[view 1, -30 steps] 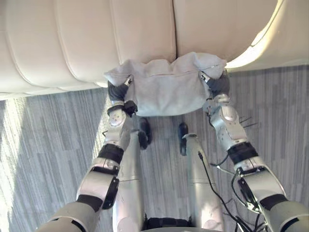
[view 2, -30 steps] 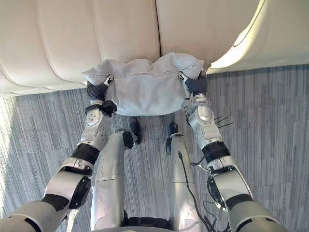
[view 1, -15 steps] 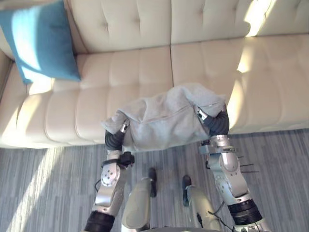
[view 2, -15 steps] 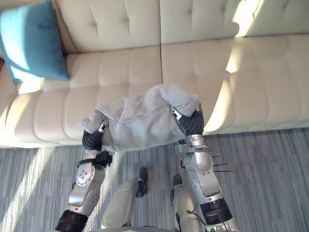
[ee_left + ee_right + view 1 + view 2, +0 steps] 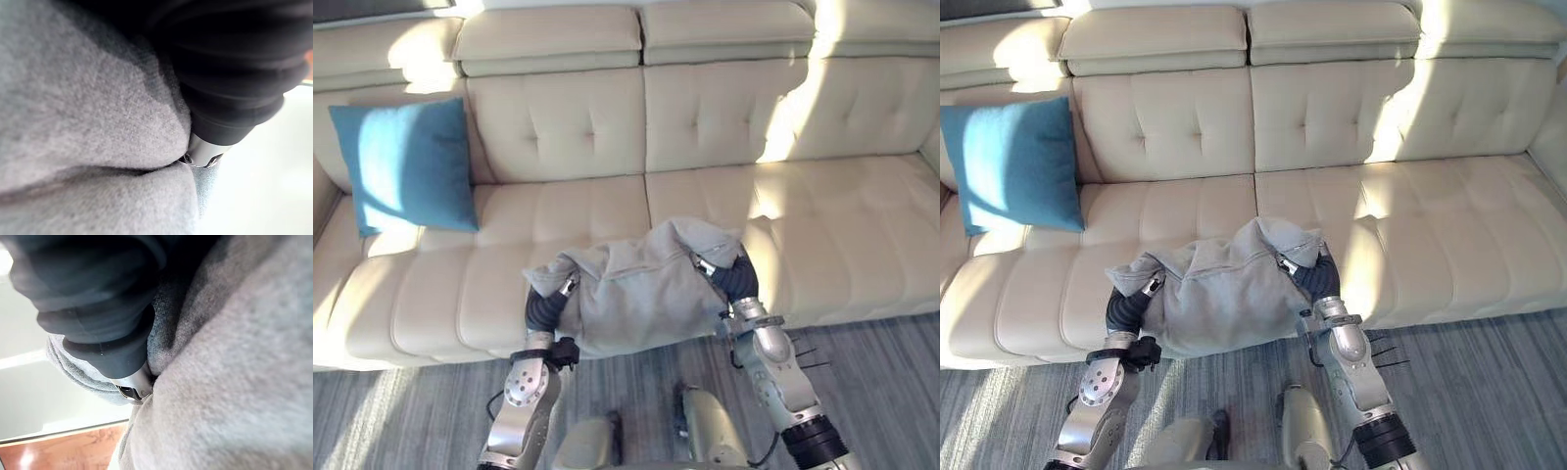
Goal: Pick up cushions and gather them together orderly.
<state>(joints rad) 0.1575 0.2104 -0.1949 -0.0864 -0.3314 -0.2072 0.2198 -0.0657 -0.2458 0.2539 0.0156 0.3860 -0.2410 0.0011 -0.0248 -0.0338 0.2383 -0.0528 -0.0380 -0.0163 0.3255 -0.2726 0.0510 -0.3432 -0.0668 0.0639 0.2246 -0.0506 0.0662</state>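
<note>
Carry step: grey cushion [image 5: 641, 294] held between left robot hand [image 5: 546, 311] and right robot hand [image 5: 736, 282] over sofa [image 5: 862, 225] near edge; both are closed on it. Next, likely carry left beside blue cushion [image 5: 406, 166].

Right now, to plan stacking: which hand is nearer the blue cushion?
Left. The left hand is at the grey cushion end facing the blue cushion; right hand at its far end.

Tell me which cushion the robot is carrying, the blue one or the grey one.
The grey cushion, carried between the left hand and right hand before the sofa; the blue cushion leans untouched against the sofa's backrest.
</note>
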